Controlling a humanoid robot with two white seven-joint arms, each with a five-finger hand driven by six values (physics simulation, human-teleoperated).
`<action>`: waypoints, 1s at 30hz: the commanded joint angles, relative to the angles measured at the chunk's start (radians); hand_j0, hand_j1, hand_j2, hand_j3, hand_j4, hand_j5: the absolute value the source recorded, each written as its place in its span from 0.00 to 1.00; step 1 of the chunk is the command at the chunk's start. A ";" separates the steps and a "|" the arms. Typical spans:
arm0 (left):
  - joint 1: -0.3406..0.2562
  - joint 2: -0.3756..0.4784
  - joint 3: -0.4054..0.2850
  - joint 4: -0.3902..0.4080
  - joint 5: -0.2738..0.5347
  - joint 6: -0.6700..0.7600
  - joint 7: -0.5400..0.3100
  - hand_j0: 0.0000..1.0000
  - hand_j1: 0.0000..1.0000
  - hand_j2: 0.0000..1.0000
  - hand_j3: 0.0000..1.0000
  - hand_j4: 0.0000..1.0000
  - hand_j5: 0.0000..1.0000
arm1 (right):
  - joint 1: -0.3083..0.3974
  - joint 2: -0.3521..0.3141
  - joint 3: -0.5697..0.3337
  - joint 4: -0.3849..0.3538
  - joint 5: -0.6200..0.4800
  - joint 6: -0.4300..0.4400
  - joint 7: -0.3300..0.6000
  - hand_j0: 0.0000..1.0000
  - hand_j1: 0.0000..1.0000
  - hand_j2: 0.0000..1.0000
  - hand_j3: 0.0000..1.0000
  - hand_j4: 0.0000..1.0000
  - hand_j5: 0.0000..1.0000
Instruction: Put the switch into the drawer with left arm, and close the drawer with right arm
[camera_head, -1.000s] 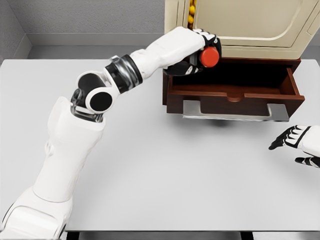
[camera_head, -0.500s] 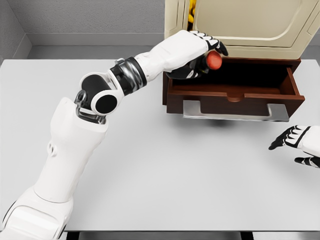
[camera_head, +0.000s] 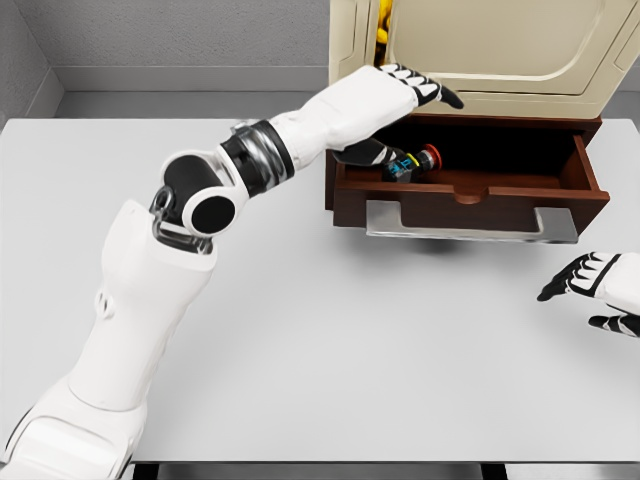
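My left hand (camera_head: 400, 95) hovers over the open dark brown wooden drawer (camera_head: 470, 185) at the desk's (camera_head: 300, 330) far edge, fingers (camera_head: 435, 92) spread and holding nothing. The small switch with a red round button (camera_head: 415, 162) lies inside the drawer's left part. My right hand (camera_head: 595, 285) rests near the desk's right edge, fingers loosely spread.

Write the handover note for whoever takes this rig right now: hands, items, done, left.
Left hand: open, fingers spread, above the left end of the drawer, holding nothing.
Right hand: open, resting on the table at the right edge, short of the drawer front.
Switch: lying on its side inside the open drawer, red button pointing right.
Done: switch is in the drawer.
Left: pull the left arm clear, then push the drawer shut with the right hand.
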 joint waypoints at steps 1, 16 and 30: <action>0.005 0.000 0.001 -0.045 0.011 0.001 0.001 0.81 0.81 0.81 0.81 0.81 0.81 | 0.000 -0.005 -0.001 0.000 -0.012 0.000 0.000 0.74 0.74 0.74 0.74 0.74 0.74; 0.233 0.319 0.462 -0.147 0.467 -0.366 0.001 1.00 1.00 1.00 1.00 1.00 1.00 | 0.012 -0.043 0.009 0.000 -0.179 0.000 -0.002 0.72 0.72 0.72 0.72 0.72 0.72; 0.608 0.465 0.739 0.144 0.596 -0.366 0.001 1.00 1.00 1.00 1.00 1.00 1.00 | 0.008 -0.038 0.009 0.000 -0.208 0.000 -0.046 0.71 0.71 0.71 0.71 0.71 0.71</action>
